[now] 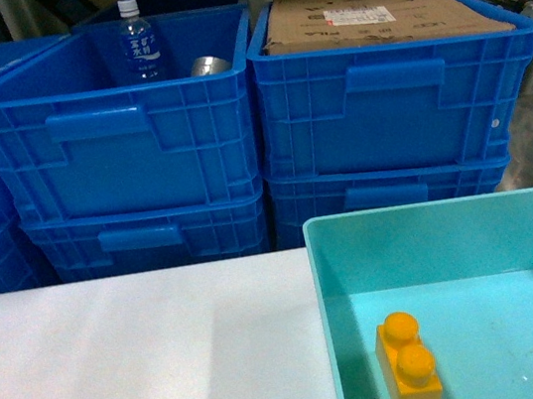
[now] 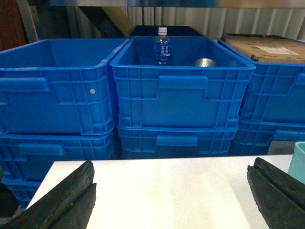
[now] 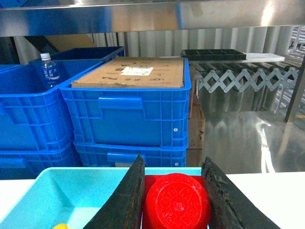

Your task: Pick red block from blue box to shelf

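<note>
Here, at the bottom centre of the right wrist view, the right gripper pinches the red block, its two dark fingers pressed against either side of the glossy brick so that the round stud faces the camera. The block sits just above the blue box, whose turquoise wall and rim fill the lower left of that frame, so the pick looks made and the lift at least begun. A sliver of the orange-yellow brick shows at the bottom edge, down inside the box.

In the head view the same brick lies alone on the floor of the blue box at lower right; neither the red block nor either arm shows there. That fits a block already out of the bin.

The left gripper hangs spread wide at the bottom of its own view, fingers far apart and holding nothing, over the white table.

Beyond the table stand the stacked royal-blue crates, one with a water bottle in it, one topped by a cardboard sheet.

The shelf crosses the top of the right wrist frame as a shiny steel rail. What remains, I judge, is the carry across to it and the release on a tier.
</note>
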Tool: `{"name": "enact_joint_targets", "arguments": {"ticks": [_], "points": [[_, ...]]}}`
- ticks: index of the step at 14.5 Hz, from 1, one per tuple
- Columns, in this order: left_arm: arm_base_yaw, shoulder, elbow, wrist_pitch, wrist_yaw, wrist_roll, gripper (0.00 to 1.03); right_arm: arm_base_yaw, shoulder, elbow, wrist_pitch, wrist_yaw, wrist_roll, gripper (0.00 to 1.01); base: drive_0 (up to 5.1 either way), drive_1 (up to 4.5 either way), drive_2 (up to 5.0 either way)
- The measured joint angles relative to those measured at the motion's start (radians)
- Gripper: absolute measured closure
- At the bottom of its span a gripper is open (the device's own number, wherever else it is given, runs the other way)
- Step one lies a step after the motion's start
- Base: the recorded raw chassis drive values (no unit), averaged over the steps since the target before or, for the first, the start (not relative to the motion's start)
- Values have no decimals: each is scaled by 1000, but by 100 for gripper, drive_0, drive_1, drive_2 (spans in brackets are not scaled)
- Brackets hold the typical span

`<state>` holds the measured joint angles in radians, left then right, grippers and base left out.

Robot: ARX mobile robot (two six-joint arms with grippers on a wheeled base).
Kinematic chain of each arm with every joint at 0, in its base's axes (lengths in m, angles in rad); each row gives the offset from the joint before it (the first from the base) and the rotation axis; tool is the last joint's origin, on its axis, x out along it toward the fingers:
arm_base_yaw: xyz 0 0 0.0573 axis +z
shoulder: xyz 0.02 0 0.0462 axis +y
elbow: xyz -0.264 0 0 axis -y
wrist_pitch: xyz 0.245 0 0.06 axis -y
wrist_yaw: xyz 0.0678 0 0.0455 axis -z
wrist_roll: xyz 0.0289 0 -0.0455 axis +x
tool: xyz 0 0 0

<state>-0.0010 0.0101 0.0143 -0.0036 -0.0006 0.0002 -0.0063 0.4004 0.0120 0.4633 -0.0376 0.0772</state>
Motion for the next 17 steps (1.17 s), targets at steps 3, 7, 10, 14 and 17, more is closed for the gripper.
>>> {"name": "enact_joint_targets", "arguments": {"ticks": [3,7,10,14,17], "points": [[0,0,0,0,0,0,5,0,0,0,0,0,0,73,0,0,0],[0,0,0,0,0,0,5,0,0,0,0,0,0,73,0,0,0],[0,0,0,0,0,0,5,0,0,0,0,0,0,73,0,0,0],[0,0,0,0,0,0,5,0,0,0,0,0,0,73,0,0,0],[0,0,0,-3,0,0,5,0,5,0,-2,0,0,73,0,0,0]]}}
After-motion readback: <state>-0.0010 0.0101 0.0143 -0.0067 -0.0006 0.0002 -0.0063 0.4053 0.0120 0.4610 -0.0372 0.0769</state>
